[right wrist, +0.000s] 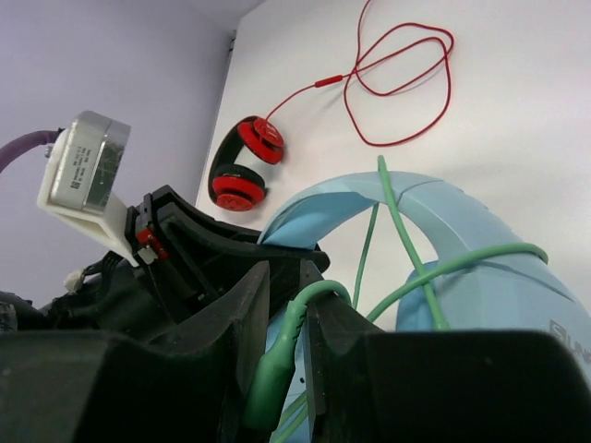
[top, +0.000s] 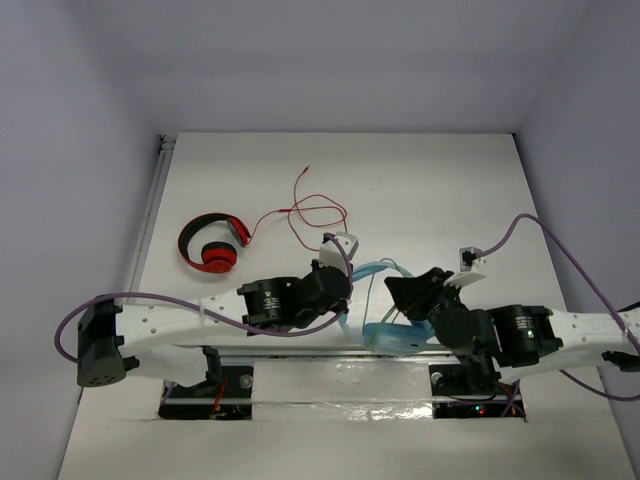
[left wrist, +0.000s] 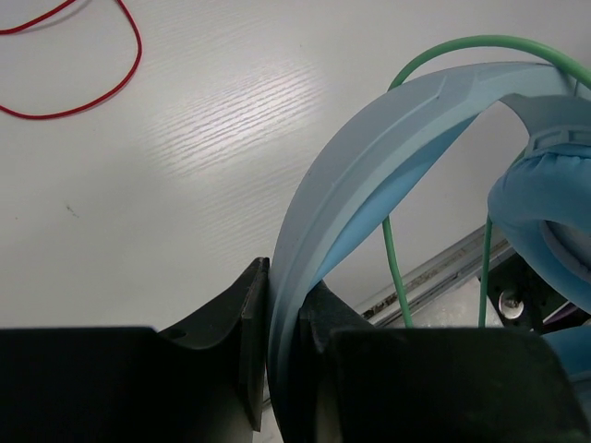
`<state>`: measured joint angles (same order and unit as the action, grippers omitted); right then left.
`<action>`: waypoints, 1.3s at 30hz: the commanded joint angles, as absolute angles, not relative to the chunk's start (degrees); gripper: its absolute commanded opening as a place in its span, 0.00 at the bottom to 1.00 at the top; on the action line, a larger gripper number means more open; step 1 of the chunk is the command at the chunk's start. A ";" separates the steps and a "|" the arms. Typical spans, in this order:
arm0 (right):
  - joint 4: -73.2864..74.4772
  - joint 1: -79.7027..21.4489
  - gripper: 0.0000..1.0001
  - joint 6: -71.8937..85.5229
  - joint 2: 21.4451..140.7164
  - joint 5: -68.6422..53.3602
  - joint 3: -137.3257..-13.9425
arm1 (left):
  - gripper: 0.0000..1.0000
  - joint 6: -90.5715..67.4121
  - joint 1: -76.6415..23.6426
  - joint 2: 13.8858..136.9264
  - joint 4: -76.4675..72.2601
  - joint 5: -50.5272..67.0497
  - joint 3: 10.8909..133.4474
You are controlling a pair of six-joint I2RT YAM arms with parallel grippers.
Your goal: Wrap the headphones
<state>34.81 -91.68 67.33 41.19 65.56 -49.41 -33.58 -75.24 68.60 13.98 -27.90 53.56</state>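
The light blue headphones (top: 383,330) are held up above the table's front edge between my two grippers, with the pale green cable (top: 372,300) looped over them. My left gripper (top: 343,298) is shut on the wide headband (left wrist: 388,157), which rises from between the jaws in the left wrist view; a padded ear cup (left wrist: 545,212) shows at the right. My right gripper (top: 403,293) is slightly open at the cable's green plug end (right wrist: 277,365), just right of the headband (right wrist: 471,226). Cable strands (right wrist: 406,231) cross the band.
Smaller red-and-black headphones (top: 210,243) lie at the left of the table, their red cable (top: 312,210) coiled toward the middle; both also show in the right wrist view (right wrist: 242,164). A metal rail (left wrist: 443,268) runs along the front edge under the blue headphones.
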 commanded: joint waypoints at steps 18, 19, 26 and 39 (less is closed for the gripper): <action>44.04 -90.44 0.52 76.38 33.75 76.73 -48.87 | 0.00 -32.78 -76.03 72.33 17.49 -21.18 63.63; 43.86 -90.44 0.51 75.77 32.62 77.08 -48.95 | 0.00 -32.78 -76.03 72.33 17.49 -21.27 63.72; 45.26 -90.44 0.52 70.93 29.97 79.19 -52.64 | 0.00 -32.52 -76.03 72.16 17.84 -21.88 64.07; 52.90 -90.44 0.40 69.61 24.61 82.00 -57.65 | 0.00 -31.64 -76.03 73.21 17.40 -22.76 64.51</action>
